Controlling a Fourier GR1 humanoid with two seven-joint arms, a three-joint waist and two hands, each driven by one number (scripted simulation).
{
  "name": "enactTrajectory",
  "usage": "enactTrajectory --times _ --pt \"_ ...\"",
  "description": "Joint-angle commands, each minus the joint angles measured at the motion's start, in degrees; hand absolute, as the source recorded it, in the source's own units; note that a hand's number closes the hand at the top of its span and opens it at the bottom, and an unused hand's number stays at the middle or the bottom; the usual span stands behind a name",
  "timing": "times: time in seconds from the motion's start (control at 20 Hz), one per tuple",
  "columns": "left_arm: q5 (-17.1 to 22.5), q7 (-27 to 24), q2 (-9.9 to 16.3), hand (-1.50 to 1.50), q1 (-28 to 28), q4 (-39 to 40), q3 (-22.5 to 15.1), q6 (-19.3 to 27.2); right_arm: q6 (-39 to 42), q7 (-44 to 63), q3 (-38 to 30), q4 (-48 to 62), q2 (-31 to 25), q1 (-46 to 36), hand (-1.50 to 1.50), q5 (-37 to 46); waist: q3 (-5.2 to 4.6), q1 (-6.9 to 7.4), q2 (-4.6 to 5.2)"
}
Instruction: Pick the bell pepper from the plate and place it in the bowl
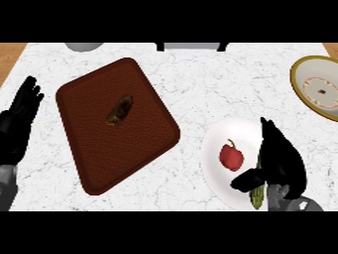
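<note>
One bell pepper on plate | right hand fingers straight beside it | left hand fingers relaxed

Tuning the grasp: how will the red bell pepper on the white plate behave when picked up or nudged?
The bell pepper looks rounded and glossy, so it may roll or slide on the smooth plate if nudged. It appears small beside the right hand, so probably light. Its thin stem seems a poor hold; the body looks safer.

head view | from above, steeply down | marble counter fills frame
</note>
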Motion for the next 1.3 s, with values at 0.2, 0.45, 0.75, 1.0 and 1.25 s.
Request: enactTrajectory --times 0.2,0.45,0.75,1.0,1.25 --pt "-3.9 4.0 -2.9 0.00 2.6 -5.5 0.4 0.3 3.8 5.0 -0.6 3.1 4.4 -2.0 -1.50 3.1 0.03 -0.16 -0.07" --pt "-5.3 -0.3 -3.6 0.00 0.5 0.7 3.6 -2.5 -3.5 -2.1 -1.6 12.8 6.2 -0.2 -1.50 4.0 0.03 -0.31 0.02" --pt "-6.5 -1.4 -5.7 0.00 2.0 0.2 6.3 -5.7 -4.6 -4.5 -4.2 13.9 5.2 0.0 -1.50 3.8 0.02 -0.30 -0.01" --pt "-8.6 0.1 -7.6 0.00 0.1 1.1 7.5 -6.4 -5.3 -1.9 -2.2 11.7 6.1 1.3 -1.50 5.7 0.03 -0.39 -0.04" --pt "-10.1 1.8 -9.1 0.00 -2.2 1.8 6.9 -6.5 -11.4 -0.1 -1.9 24.9 7.1 -8.3 -1.50 1.4 0.04 -0.08 0.06"
